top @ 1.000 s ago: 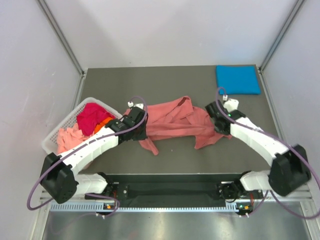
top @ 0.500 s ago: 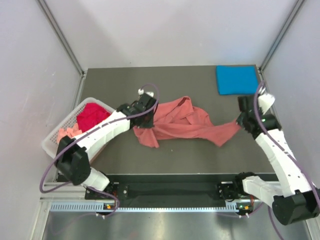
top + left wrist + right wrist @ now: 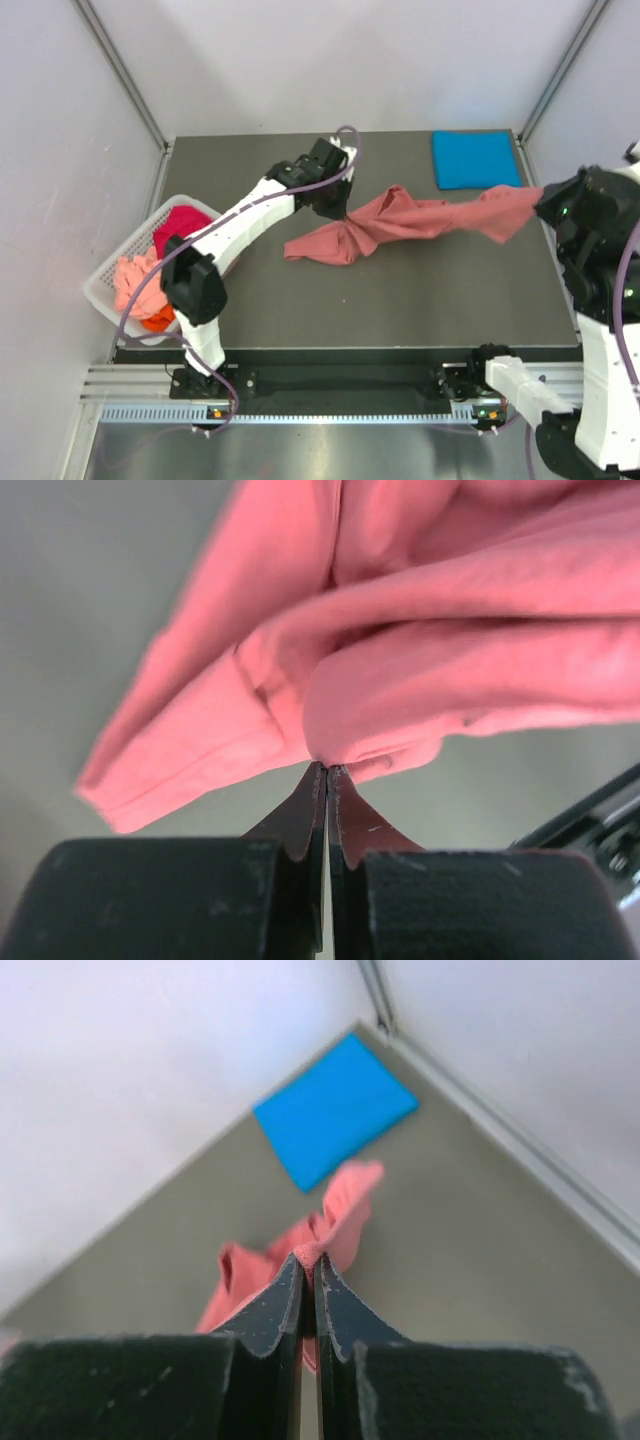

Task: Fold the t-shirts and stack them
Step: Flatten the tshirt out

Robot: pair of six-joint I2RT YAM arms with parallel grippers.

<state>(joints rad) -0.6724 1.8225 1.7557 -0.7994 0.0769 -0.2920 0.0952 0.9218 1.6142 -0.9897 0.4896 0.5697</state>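
T-shirts in magenta (image 3: 182,228), pale pink (image 3: 130,283) and orange (image 3: 158,322) are lying heaped in the white basket (image 3: 112,262). Right of the basket, the left gripper (image 3: 327,772) is clenching a fold of the salmon-pink t-shirt (image 3: 400,222). This shirt is stretching away from the basket, with its far end being held raised and pinched tight by the right gripper (image 3: 308,1260). Farthest from the basket, a folded blue t-shirt (image 3: 475,158) is lying flat.
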